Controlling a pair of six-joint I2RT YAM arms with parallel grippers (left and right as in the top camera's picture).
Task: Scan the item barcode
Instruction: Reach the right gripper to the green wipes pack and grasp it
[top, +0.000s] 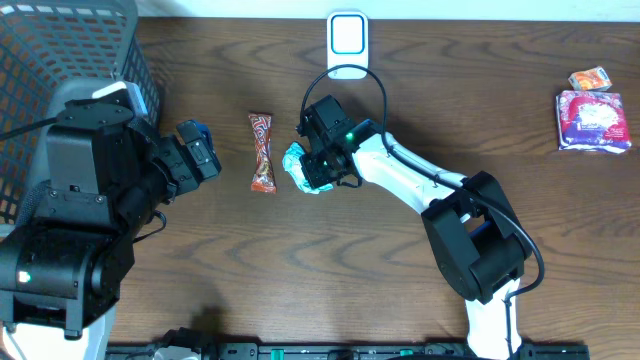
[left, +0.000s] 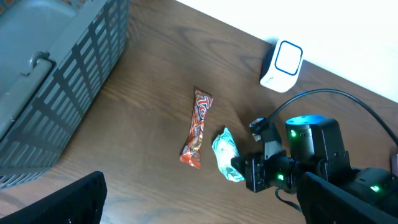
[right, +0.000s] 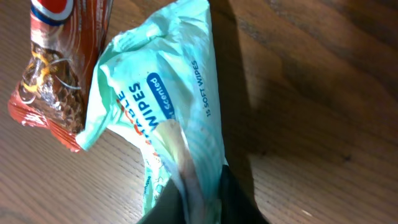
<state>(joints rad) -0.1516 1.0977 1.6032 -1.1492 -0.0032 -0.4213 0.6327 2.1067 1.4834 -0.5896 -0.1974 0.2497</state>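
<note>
A mint-green pack of soft wipes (right: 168, 99) lies on the wooden table, and my right gripper (right: 199, 199) is shut on its near end, the film bunched between the two dark fingers (right: 239, 200). From overhead the pack (top: 297, 164) pokes out to the left of the right gripper (top: 318, 172). The white barcode scanner (top: 347, 45) stands at the back edge of the table, behind them. My left gripper (left: 205, 211) hangs open over bare wood, well short of the pack (left: 225, 155), holding nothing.
A red-orange candy bar (top: 262, 152) lies just left of the wipes. A grey mesh basket (top: 60, 50) fills the back left corner. At the far right sit a purple packet (top: 593, 122) and a small orange one (top: 590, 77).
</note>
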